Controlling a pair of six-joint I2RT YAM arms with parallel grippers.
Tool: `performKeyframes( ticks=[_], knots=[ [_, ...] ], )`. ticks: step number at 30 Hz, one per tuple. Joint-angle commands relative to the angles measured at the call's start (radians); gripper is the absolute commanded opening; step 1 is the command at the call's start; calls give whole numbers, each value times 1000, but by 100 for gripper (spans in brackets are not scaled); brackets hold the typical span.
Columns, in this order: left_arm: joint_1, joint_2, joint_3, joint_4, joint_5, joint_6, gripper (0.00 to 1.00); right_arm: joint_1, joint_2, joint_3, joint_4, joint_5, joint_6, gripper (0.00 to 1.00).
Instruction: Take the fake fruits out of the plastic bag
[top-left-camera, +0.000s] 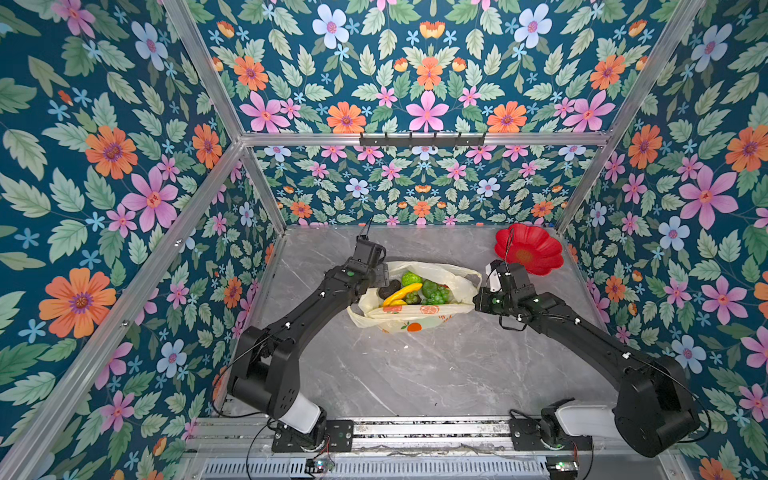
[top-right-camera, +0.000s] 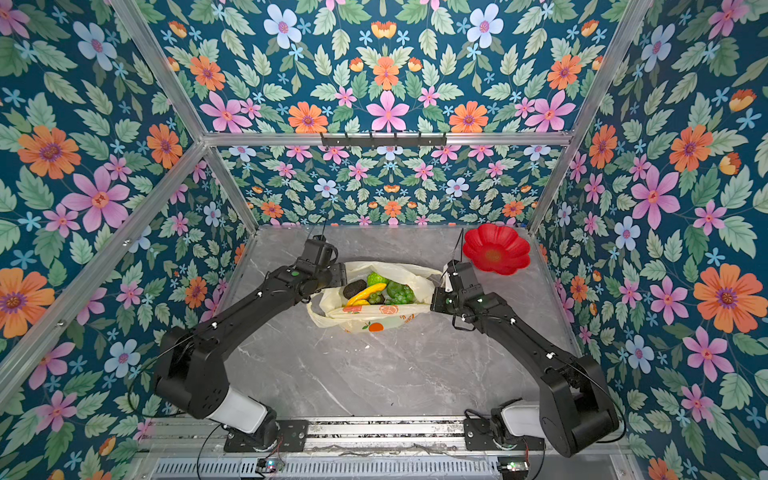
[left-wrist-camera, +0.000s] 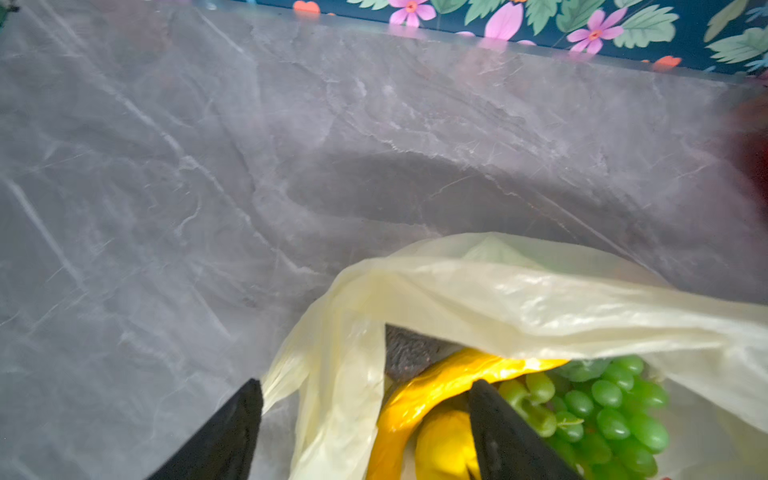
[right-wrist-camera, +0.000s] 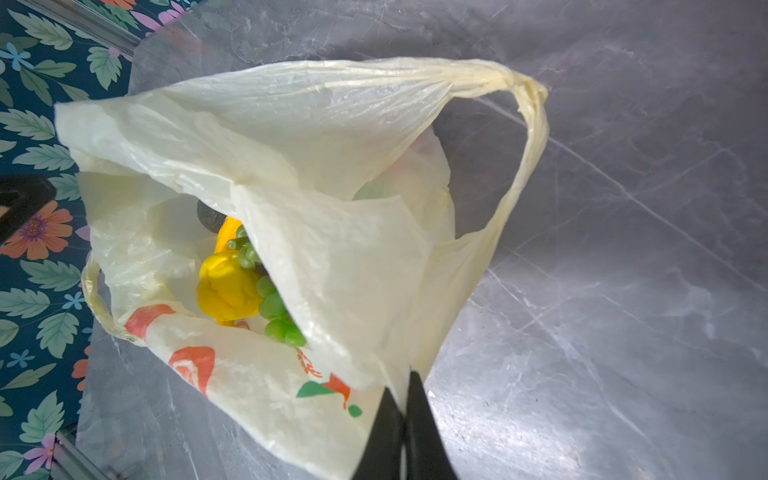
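The cream-yellow plastic bag (top-left-camera: 419, 316) (top-right-camera: 376, 321) lies mid-table with its mouth spread wide. Inside show a yellow banana (top-left-camera: 402, 293) (left-wrist-camera: 436, 386), green grapes (top-left-camera: 435, 294) (left-wrist-camera: 611, 411), a dark avocado (top-left-camera: 389, 289) (left-wrist-camera: 409, 353), a bumpy lime-green fruit (top-left-camera: 411, 277) and a yellow citrus (right-wrist-camera: 227, 286). My left gripper (left-wrist-camera: 366, 384) is open at the bag's left rim, one finger outside the bag and one over the banana, with a fold of the rim between them. My right gripper (right-wrist-camera: 402, 384) is shut on the bag's right edge (right-wrist-camera: 374, 332).
A glossy red flower-shaped plate (top-left-camera: 530, 249) (top-right-camera: 496, 249) sits at the back right corner, just behind the right wrist. Floral walls close in the grey marble table (top-left-camera: 415, 374) on three sides. Both arm bases stand along the front rail.
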Motion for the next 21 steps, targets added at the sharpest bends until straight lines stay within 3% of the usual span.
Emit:
performKeyframes(
  ticks=[1, 6, 7, 12, 14, 17, 19, 21],
  knots=[
    [-12, -41, -63, -47, -67, -56, 85, 3, -19, -7, 23, -15, 19, 0],
    [5, 13, -125, -8, 14, -76, 81, 3, -29, -7, 19, -12, 22, 0],
    [22, 23, -139, 6, 26, -84, 75, 2, -28, -12, 22, -14, 23, 0],
    [188, 19, -265, 175, 228, -127, 23, -78, -14, -77, 106, -112, 64, 0],
    [218, 6, -289, 213, 268, -133, 10, -110, -6, -114, 160, -175, 101, 0],
    [222, -12, -299, 257, 313, -121, 1, -111, 12, -127, 181, -216, 113, 0],
    [219, -18, -300, 278, 340, -115, 0, -108, 16, -129, 185, -233, 115, 0],
    [208, -26, -295, 284, 342, -101, 0, -76, -1, -105, 127, -171, 71, 0]
  ],
)
